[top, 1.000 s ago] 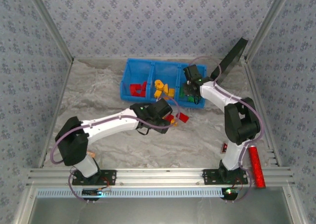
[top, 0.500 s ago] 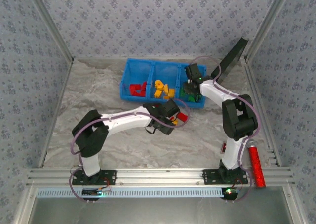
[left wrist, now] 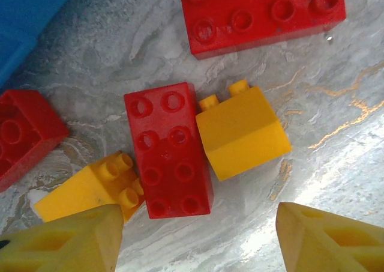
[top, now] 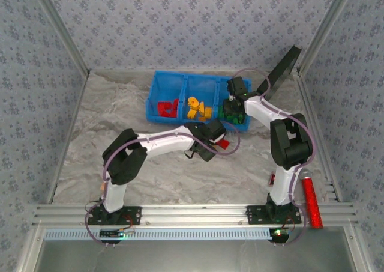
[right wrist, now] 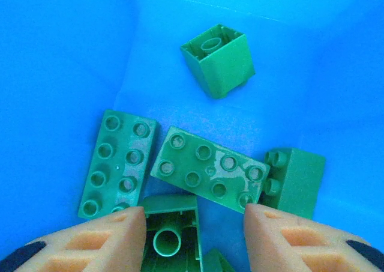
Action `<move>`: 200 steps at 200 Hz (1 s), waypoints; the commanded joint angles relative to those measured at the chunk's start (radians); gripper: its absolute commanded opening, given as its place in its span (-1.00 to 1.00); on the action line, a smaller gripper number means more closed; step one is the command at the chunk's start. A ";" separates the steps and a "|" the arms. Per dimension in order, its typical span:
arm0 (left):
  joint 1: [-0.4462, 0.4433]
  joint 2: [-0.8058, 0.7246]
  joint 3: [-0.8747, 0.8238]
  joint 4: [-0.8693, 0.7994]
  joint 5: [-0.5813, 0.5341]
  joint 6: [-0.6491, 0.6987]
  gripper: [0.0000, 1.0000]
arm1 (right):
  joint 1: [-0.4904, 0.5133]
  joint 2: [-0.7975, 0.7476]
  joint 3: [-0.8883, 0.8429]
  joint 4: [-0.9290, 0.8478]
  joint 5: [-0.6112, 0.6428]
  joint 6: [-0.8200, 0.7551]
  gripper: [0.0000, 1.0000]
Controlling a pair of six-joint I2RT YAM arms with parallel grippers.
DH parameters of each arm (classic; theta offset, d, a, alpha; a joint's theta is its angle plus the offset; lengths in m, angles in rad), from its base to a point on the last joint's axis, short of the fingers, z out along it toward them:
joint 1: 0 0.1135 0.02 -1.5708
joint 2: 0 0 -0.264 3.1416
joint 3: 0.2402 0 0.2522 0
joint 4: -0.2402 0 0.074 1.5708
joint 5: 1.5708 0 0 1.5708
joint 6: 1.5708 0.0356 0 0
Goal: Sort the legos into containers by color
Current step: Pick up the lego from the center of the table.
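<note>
Your left gripper (left wrist: 198, 219) is hovering spread wide and empty, a red lego (left wrist: 169, 151) just ahead. Your right gripper (right wrist: 195, 215) is hanging parted, empty, green legos (right wrist: 207, 169) beneath.

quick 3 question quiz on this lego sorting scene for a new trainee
1. True or false: the bricks below the right gripper are all green.
2. What lies on the table under the left gripper? A red bricks and yellow-orange bricks; B green ones only; C blue and green ones.
3. Fill in: the blue bin has ___ compartments.
Key: 1 true; 2 A; 3 three.
</note>
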 commanded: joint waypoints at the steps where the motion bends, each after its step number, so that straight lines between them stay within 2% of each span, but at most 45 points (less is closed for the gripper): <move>1: 0.009 0.025 0.040 -0.016 -0.008 0.052 0.32 | -0.006 0.007 0.018 0.000 -0.015 -0.015 -0.04; 55: 0.047 0.032 0.016 0.002 0.027 0.080 0.25 | -0.013 0.009 0.013 0.000 -0.020 -0.018 -0.03; 132: 0.048 0.067 0.049 0.007 0.069 0.123 0.22 | -0.014 0.027 0.033 -0.003 -0.033 -0.022 0.00; 200: 0.038 0.103 0.062 -0.003 0.029 0.150 0.28 | -0.021 0.030 0.036 -0.006 -0.037 -0.028 0.05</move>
